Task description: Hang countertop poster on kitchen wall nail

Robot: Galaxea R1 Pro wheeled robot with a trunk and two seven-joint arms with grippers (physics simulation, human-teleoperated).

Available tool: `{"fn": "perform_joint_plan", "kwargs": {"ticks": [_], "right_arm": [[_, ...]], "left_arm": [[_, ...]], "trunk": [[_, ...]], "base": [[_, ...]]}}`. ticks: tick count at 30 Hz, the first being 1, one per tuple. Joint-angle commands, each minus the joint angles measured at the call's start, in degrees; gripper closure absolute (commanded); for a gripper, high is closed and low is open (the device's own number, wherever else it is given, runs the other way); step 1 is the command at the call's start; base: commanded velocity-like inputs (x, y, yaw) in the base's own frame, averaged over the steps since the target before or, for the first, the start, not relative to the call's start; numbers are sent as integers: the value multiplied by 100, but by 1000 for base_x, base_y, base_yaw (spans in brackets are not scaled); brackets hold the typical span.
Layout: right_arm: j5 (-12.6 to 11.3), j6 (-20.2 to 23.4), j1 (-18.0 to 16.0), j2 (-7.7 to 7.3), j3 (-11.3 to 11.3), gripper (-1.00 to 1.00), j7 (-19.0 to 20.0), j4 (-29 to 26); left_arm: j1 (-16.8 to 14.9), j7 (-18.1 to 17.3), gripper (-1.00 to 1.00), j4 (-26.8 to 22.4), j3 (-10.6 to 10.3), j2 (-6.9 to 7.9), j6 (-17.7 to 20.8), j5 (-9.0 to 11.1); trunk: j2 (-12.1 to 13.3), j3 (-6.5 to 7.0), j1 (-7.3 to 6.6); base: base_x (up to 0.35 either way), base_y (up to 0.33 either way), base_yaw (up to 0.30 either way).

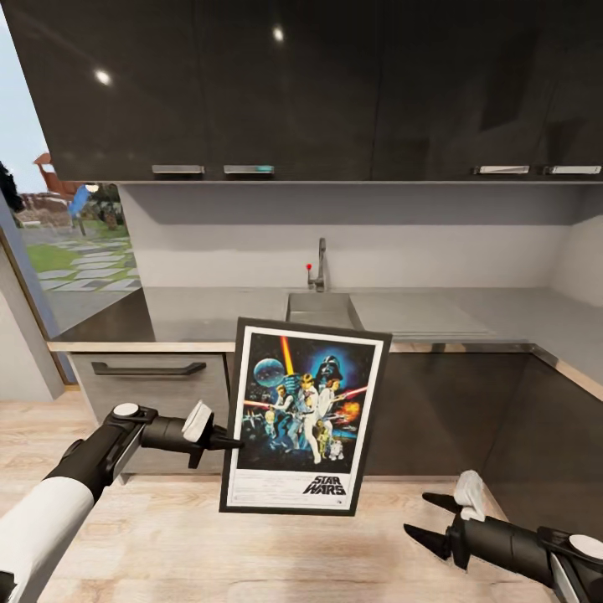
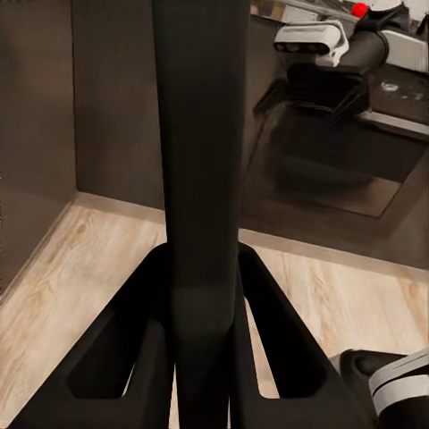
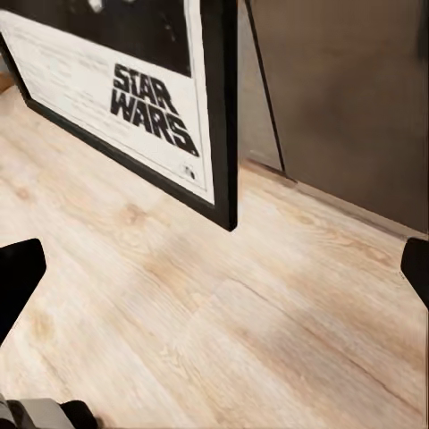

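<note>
The left tool (image 1: 228, 441), at lower left of the head view, is clamped on the left edge of the poster (image 1: 303, 416). In the left wrist view its two black fingers (image 2: 134, 357) are pressed against the poster's thin dark edge (image 2: 198, 179). The poster is held upright and slightly tilted at the centre of the head view, in the air above the wooden floor (image 1: 251, 553) and in front of the tabletop (image 1: 419, 314). The right tool (image 1: 435, 521) is seen at lower right with its jaws spread wide and nothing between them, just beside the poster's lower right corner (image 3: 170, 125). The sink (image 1: 322, 308) and tap (image 1: 319, 266) are set in the tabletop behind, under dark wall cabinets (image 1: 335, 84).
</note>
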Motion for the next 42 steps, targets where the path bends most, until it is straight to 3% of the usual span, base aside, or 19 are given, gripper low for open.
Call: {"fn": "perform_joint_plan", "kwargs": {"ticks": [1,4,7,9,16,27,42], "right_arm": [[-4,62,-52,-3,-6,-100,48,-5],[-6,90,-171,-10,-3,-100,218,-8],[5,136,-343,-18,-5,-100,649,-7],[2,561,-621,-23,-1,-100,882,0],[-1,820,-1009,-19,22,-100,1315,15],[-3,864,-1285,-16,53,-100,1462,54],[2,858,-1307,-9,89,-100,1596,127]], "left_arm": [[-6,-4,100,1,-35,9,13,43],[-6,-4,100,2,-35,9,5,43],[-6,-4,100,2,-39,9,0,43],[-6,-4,100,6,-42,9,-2,43],[-6,-4,100,3,-57,9,-4,43],[-6,-4,100,3,-69,9,-11,43],[-6,-4,100,-2,-79,9,-246,55]], "trunk": [[-4,-7,0],[-4,-7,0],[-4,-7,0],[-4,-7,0],[-4,-7,0],[-4,-7,0],[-4,-7,0]], "base": [[0,0,0],[0,0,0],[0,0,0],[0,0,0],[0,0,0],[0,0,0],[0,0,0]]}}
